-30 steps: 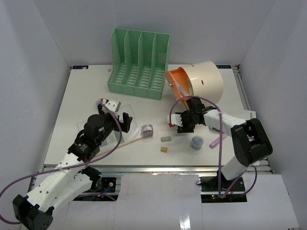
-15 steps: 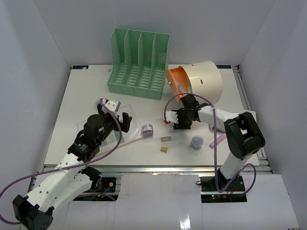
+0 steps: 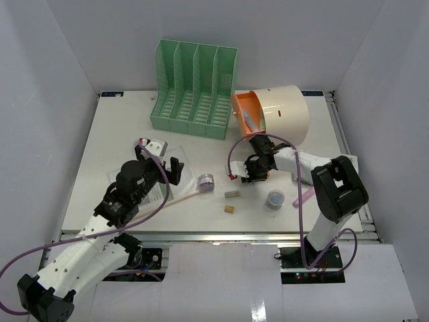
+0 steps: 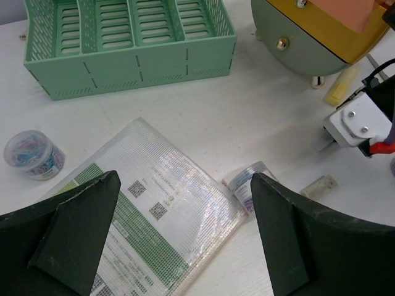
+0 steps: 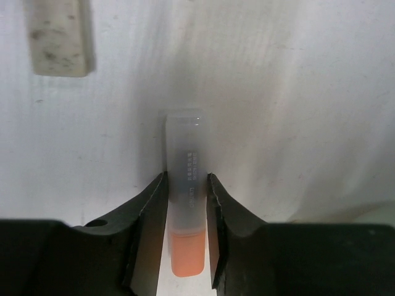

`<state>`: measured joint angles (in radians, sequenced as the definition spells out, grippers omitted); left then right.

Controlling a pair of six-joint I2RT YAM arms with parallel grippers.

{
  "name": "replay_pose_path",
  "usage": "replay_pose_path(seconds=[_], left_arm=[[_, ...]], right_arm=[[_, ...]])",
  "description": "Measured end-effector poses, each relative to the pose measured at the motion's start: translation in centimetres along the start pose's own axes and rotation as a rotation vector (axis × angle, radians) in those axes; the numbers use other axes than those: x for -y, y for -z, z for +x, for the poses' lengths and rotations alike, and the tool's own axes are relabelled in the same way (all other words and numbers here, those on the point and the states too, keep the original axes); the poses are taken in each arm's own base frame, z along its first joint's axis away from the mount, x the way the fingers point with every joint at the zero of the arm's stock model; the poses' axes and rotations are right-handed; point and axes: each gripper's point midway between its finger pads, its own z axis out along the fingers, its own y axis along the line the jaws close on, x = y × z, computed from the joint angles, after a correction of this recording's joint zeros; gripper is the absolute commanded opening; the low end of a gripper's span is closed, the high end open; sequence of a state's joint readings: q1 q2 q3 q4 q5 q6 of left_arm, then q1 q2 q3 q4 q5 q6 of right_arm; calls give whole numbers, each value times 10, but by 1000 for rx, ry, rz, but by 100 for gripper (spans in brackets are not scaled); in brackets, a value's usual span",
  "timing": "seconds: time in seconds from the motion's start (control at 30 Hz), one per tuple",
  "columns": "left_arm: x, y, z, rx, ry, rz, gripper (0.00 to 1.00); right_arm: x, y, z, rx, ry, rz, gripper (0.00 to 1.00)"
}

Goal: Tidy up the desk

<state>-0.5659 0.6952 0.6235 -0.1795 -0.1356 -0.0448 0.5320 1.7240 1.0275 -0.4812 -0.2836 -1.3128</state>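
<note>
The desk (image 3: 114, 134) is a white tabletop scattered with small items. My right gripper (image 3: 242, 176) is low over the desk's middle, shut on an orange highlighter (image 5: 186, 179) with a clear cap, which lies lengthwise between the jaws. The highlighter's tip shows in the top view (image 3: 232, 176). My left gripper (image 3: 158, 162) is open and empty, hovering over a clear mesh pouch (image 4: 160, 209) with printed green paper inside. In the left wrist view the left gripper (image 4: 185, 185) spans the pouch's corner.
A green file rack (image 3: 194, 87) stands at the back, and a cream drawer box (image 3: 281, 114) lies on its side, its orange drawer open. Two small jars (image 3: 206, 181) (image 3: 275, 199), a white eraser (image 3: 231, 194), a small tan block (image 3: 229, 208) and a purple marker (image 3: 305, 196) lie near the front. Another clip jar (image 4: 34, 154) sits left.
My right gripper has barely moved, with the highlighter between its jaws. The left arm has not moved.
</note>
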Motion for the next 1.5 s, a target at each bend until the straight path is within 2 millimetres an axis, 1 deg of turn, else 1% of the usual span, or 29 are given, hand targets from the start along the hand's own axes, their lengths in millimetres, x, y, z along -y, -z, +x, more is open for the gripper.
replay_pose_path(seconds=[0.13,0.23,0.27,0.33,0.37,0.4,0.47,0.57,0.6,0.63,0.7,0.77,0.83,0.9,0.93,1.07,1.13,1.2,1.27,1.3,1.37,1.4,1.43,1.47,1.5], left_arm=[[0,1,-1,4,1,-1,98],[-1,1,-1,5,1,-2,98],[-1,1,-1,5,1,-2,98],[-1,1,-1,4,1,-4,98],[-1,1,-1,4,1,-4,98],[-1,1,-1,4,1,-4,98],[-1,1,-1,4,1,-4,98],[-1,1,-1,4,0,-5,98],[-1,1,-1,3,0,-5,98],[-1,1,-1,3,0,-5,98],[-2,0,-1,3,0,-8,98],[-2,0,-1,2,0,-9,98],[-2,0,0,1,0,-10,98],[-3,-1,1,-2,0,-13,98],[-3,-1,1,-4,0,-15,98],[-4,-2,3,-10,-1,-21,98],[-5,-3,4,-14,-2,-23,98],[-5,-3,4,-17,-2,-24,98],[-6,-4,5,-19,-2,-28,98],[-7,-4,5,-18,-2,-29,98],[-7,-4,5,-18,-3,-29,98],[-7,-4,5,-18,-3,-30,98],[-7,-4,5,-19,-3,-30,98],[-7,-4,5,-19,-3,-30,98],[-7,-4,5,-19,-3,-30,98]], right_arm=[[-14,3,-5,18,-9,-12,12],[-31,9,-9,35,-49,-52,9],[-34,12,-12,46,-65,-62,8],[-35,24,-23,79,-85,-60,8],[-31,34,-32,104,-94,-49,8],[-27,44,-41,131,-103,-36,8],[-5,77,-69,203,-126,26,8],[46,141,-119,338,-126,195,8],[60,165,-136,386,-123,250,8],[68,185,-148,425,-129,290,8],[79,217,-166,488,-167,349,8],[93,242,-176,536,-242,415,8],[113,258,-172,550,-369,495,8],[138,266,-156,541,-504,584,8],[149,268,-148,536,-559,619,9],[183,263,-110,481,-775,755,15],[199,257,-97,461,-847,814,19],[208,248,-89,451,-896,836,22],[216,238,-82,445,-934,848,30],[218,234,-79,440,-950,855,36],[223,228,-75,434,-971,866,52],[225,226,-73,431,-980,871,66],[226,225,-71,428,-984,877,75],[227,224,-69,426,-985,885,81],[228,224,-68,423,-985,893,86]])
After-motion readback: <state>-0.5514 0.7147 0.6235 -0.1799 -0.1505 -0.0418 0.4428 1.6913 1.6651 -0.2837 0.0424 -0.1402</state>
